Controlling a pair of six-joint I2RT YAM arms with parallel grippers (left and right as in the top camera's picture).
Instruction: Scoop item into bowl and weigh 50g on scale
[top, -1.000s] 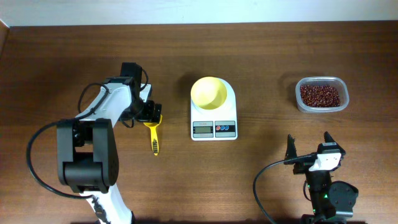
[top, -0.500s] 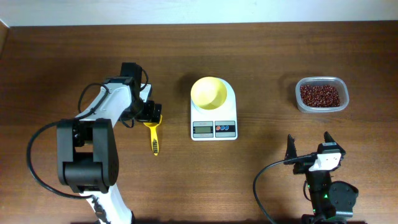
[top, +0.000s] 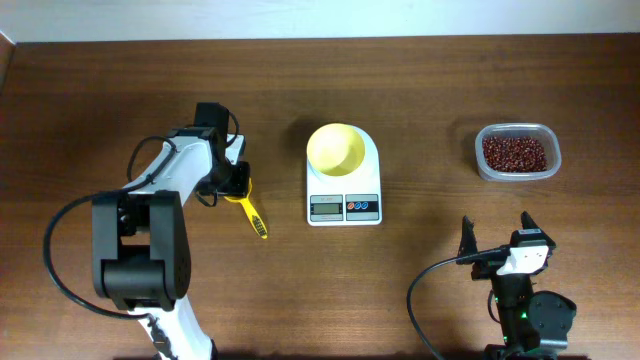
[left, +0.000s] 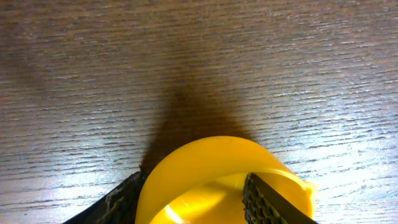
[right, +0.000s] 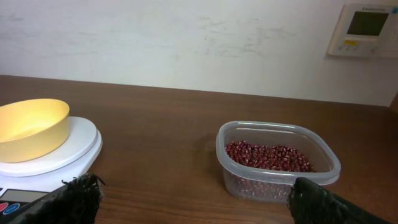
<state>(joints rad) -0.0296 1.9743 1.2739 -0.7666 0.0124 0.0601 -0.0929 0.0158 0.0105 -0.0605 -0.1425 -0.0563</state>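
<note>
1. The left claw (top: 237, 186) is closing on the cup of the yellow scoop (top: 254, 214), one finger inside and one outside.
2. The right claw (top: 496, 228) stands apart, holding nothing.
3. The bowl (top: 335, 148) sits on the scale (top: 344, 207); the beans (top: 515, 152) lie in the clear container (top: 517, 127), well to its right on the table (top: 420, 80).

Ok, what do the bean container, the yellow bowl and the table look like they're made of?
Container: clear, slightly glossy plastic, likely; the beans show through its wall. Bowl: opaque pale yellow with a smooth soft sheen, probably plastic. Table: brown with streaky grain, matte; wood or a wood-look laminate, can't tell which.
</note>
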